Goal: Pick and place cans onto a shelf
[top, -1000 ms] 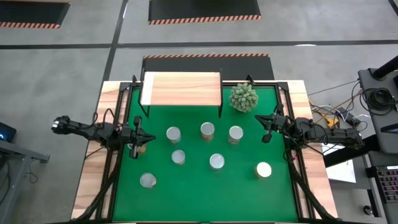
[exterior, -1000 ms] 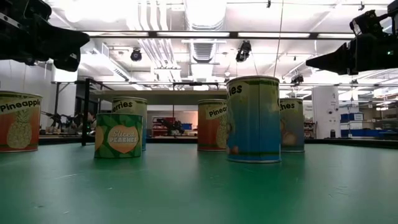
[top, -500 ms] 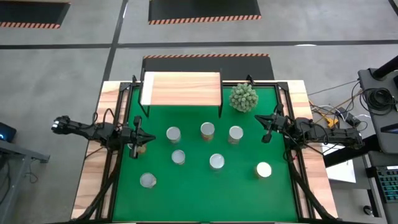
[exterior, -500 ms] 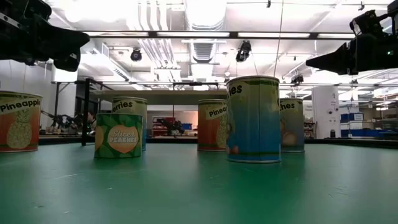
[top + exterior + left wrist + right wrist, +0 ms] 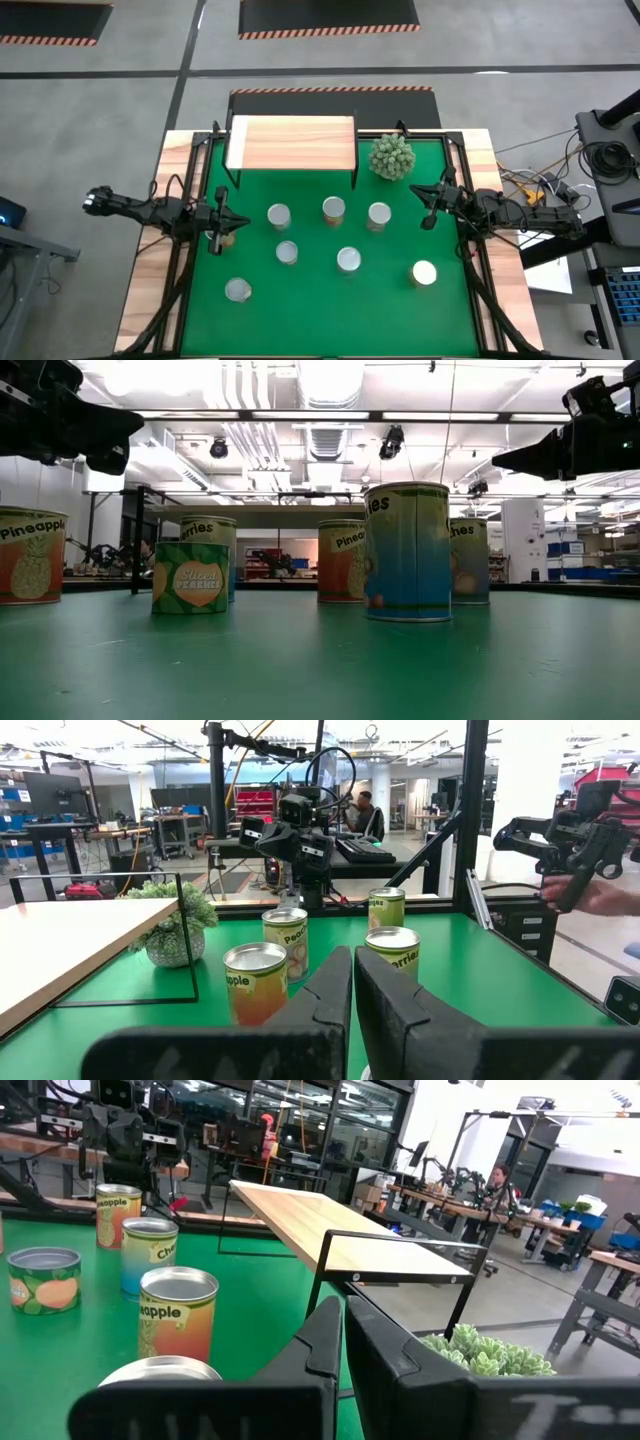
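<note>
Ahead of the shut, empty left gripper (image 5: pixel 352 982), cans (image 5: pixel 256 982) labelled what seems "Pineapple" and "Peaches" (image 5: pixel 286 942) are seen; the right gripper (image 5: pixel 343 1330) is likewise closed.

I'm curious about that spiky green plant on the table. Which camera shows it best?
The left wrist view: the plant shows whole from the side, in its small pot, behind the shelf leg. The high view shows only its round spiky top, the right wrist view just a cut-off edge, and the low view does not show it.

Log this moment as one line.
left end effector shut, idle | right end effector shut, idle | cans on mat | shelf bare
</note>
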Robot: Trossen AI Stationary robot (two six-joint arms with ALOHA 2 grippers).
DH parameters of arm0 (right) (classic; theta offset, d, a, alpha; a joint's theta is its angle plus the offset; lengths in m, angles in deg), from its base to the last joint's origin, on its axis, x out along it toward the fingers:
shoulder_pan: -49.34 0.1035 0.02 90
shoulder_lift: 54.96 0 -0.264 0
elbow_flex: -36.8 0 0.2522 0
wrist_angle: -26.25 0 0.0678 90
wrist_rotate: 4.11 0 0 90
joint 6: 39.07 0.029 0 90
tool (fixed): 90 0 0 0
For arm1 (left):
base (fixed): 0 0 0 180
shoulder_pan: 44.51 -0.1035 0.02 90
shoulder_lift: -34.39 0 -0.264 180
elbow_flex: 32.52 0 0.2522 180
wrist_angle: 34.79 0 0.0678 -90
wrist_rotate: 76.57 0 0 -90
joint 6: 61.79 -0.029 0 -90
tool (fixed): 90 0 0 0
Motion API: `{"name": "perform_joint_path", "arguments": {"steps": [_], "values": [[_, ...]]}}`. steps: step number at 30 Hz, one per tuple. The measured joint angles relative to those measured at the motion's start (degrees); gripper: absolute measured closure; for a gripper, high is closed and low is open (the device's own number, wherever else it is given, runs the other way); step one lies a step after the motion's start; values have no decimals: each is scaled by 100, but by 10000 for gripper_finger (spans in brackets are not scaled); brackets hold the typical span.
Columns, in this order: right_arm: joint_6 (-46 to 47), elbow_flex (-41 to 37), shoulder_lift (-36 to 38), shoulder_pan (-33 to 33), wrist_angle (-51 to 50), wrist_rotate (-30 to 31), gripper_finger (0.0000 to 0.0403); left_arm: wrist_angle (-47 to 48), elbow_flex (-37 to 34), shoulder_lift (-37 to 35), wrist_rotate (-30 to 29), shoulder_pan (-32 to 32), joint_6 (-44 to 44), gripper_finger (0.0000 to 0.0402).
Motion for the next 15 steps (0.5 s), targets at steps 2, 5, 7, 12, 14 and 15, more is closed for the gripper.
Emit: {"name": "perform_joint_path", "arguments": {"steps": [2, 5, 7, 12, 14, 15], "values": [[56, 0, 0, 0, 0, -1, 394, -5, 0, 0, 0, 2, 7, 402], [749, 0, 2, 0, 0, -4, 394, -132, -2, -1, 1, 2, 352, 402], [1310, 0, 0, -1, 0, -4, 394, -267, -2, 0, 1, 2, 715, 402], [1795, 0, 0, -1, 2, -2, 394, -700, -2, -2, 2, 0, 1113, 402], [1752, 0, 2, -2, 2, -4, 394, -844, -2, -2, 2, 2, 1114, 402], [1689, 0, 0, -2, 2, -2, 394, -902, -2, -2, 2, 1, 1116, 402]]}}
